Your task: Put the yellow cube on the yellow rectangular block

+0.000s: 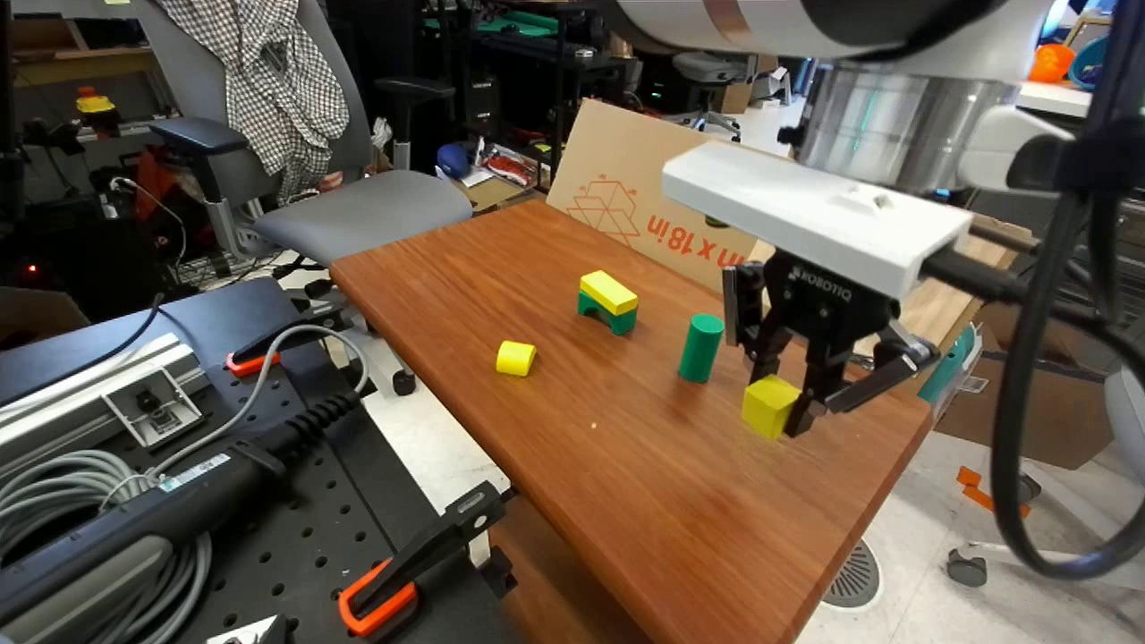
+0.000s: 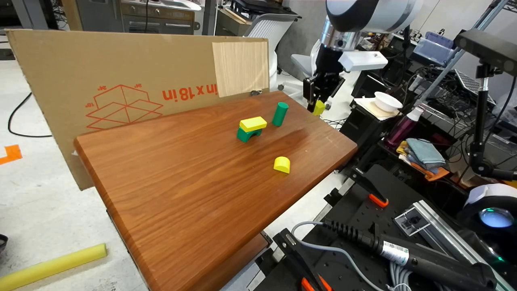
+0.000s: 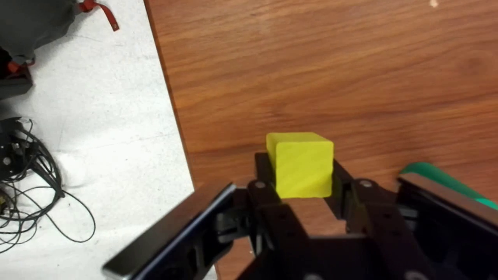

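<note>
My gripper (image 1: 784,395) is shut on the yellow cube (image 1: 766,411), one finger on each side of it. The cube also shows between the fingertips in the wrist view (image 3: 304,169) and in an exterior view (image 2: 319,108). It is held raised above the table, near the table's end. The yellow rectangular block (image 1: 609,292) lies flat on a green arch-shaped block (image 1: 617,319) on the table. This stack shows in both exterior views, with the yellow block (image 2: 253,123) on top. The stack is out of the wrist view. The gripper is apart from it.
A green cylinder (image 1: 701,349) stands upright on the wooden table (image 1: 581,483), between the held cube and the stack. A yellow half-round piece (image 1: 516,358) lies closer to one long edge. A cardboard sheet (image 2: 137,68) stands along the opposite long edge.
</note>
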Controlling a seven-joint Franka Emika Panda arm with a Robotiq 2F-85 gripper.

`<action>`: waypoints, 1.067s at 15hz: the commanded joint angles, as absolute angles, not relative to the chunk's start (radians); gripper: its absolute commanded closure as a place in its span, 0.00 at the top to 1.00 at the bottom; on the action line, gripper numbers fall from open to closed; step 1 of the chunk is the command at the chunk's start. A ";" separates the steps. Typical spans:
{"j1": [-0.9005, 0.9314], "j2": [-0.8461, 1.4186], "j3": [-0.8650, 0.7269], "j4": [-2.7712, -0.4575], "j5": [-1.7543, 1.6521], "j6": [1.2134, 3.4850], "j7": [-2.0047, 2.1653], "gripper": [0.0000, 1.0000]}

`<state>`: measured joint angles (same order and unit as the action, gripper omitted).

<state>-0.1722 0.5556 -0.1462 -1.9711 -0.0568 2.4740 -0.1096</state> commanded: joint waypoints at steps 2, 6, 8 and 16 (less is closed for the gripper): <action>-0.130 0.339 -0.102 -2.153 -0.052 2.484 -0.101 0.10; -0.091 0.299 -0.047 -2.165 -0.030 2.434 -0.099 0.10; -0.070 0.305 -0.024 -2.155 -0.021 2.418 -0.089 0.10; -0.032 0.421 0.035 -2.035 0.035 2.327 -0.090 0.10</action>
<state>-0.0361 0.3634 0.0264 -2.1103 0.0041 2.3829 -0.0870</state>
